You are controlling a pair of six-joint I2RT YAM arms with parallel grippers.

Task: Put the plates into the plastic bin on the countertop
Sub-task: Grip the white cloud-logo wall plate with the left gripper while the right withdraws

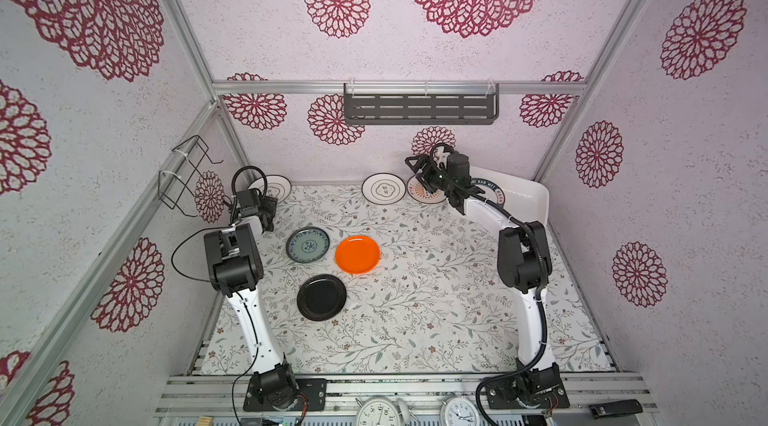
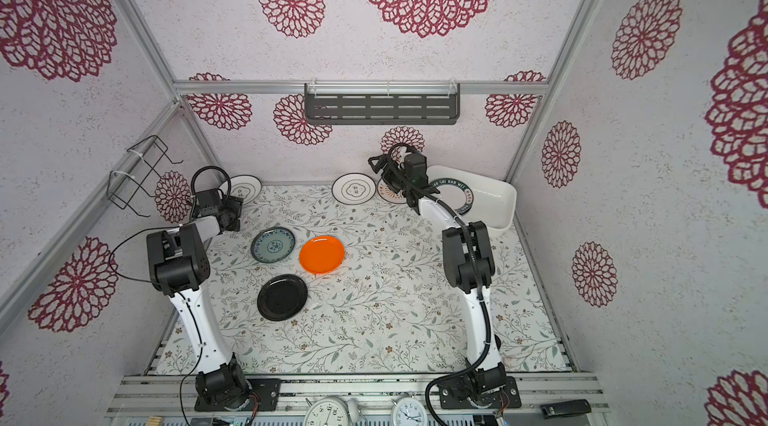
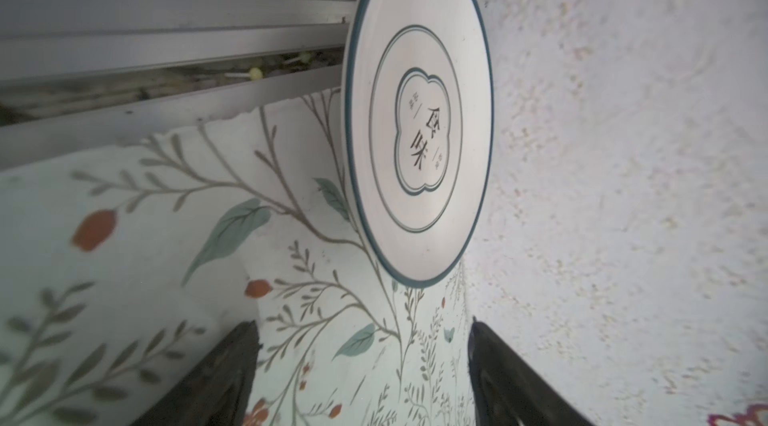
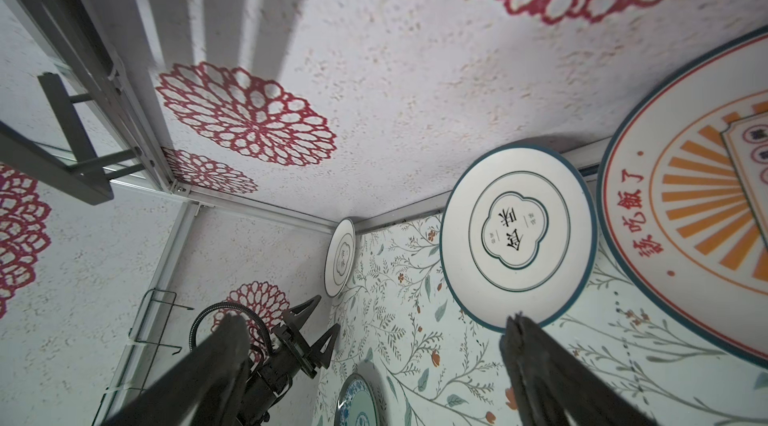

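A ringed white plate [image 3: 419, 120] leans on edge in the back left corner [image 1: 277, 187]; my left gripper [image 3: 361, 322] stands open just short of it, nothing between the fingers. My right gripper [image 4: 374, 320] is open at the back wall [image 1: 417, 172], beside a second ringed plate [image 4: 517, 232] and a sunburst plate [image 4: 685, 216], both leaning there. The plastic bin [image 1: 536, 191] sits in the back right corner and holds a green lettered plate [image 1: 492, 193]. On the countertop [image 1: 436, 299] lie a teal plate [image 1: 308, 245], an orange plate [image 1: 357, 254] and a black plate [image 1: 321, 297].
A dark grey slotted shelf [image 1: 420, 108] hangs on the back wall. A black wire rack [image 1: 187, 174] hangs on the left wall near the left arm. Clocks [image 1: 378, 411] lie on the rail at the front edge.
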